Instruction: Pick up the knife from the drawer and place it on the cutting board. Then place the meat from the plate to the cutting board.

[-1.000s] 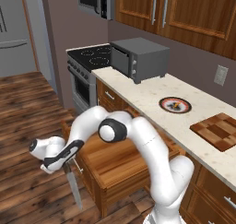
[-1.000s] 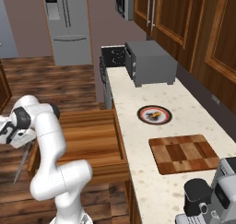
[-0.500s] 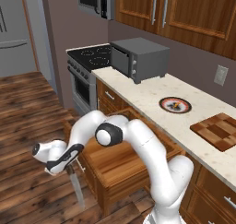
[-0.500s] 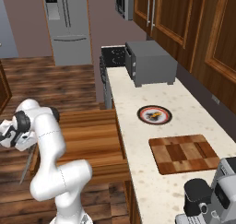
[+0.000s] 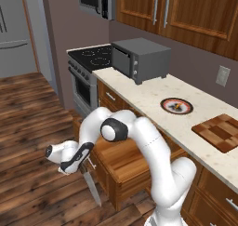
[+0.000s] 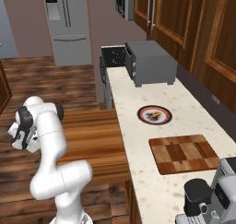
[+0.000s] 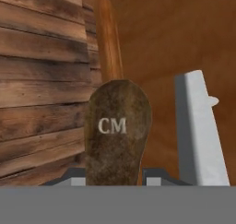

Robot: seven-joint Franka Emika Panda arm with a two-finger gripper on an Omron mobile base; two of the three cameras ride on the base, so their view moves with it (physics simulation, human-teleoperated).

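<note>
So the gripper is moving beside the drawer, clamping the knife blade-down; cutting board is waiting.

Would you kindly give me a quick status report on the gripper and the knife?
Gripper shut on the dark-handled steel knife, blade hanging down beside the open wooden drawer. Checkered wooden cutting board bare. Nothing visibly in the way.

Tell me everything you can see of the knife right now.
The knife hangs from the gripper, out in front of the open drawer above the wood floor. Its grey steel blade points down and slightly toward the drawer. The gripper is closed on the dark brown handle; in the hand view the handle's rounded butt shows white letters "CM". Nothing else touches it.
</note>
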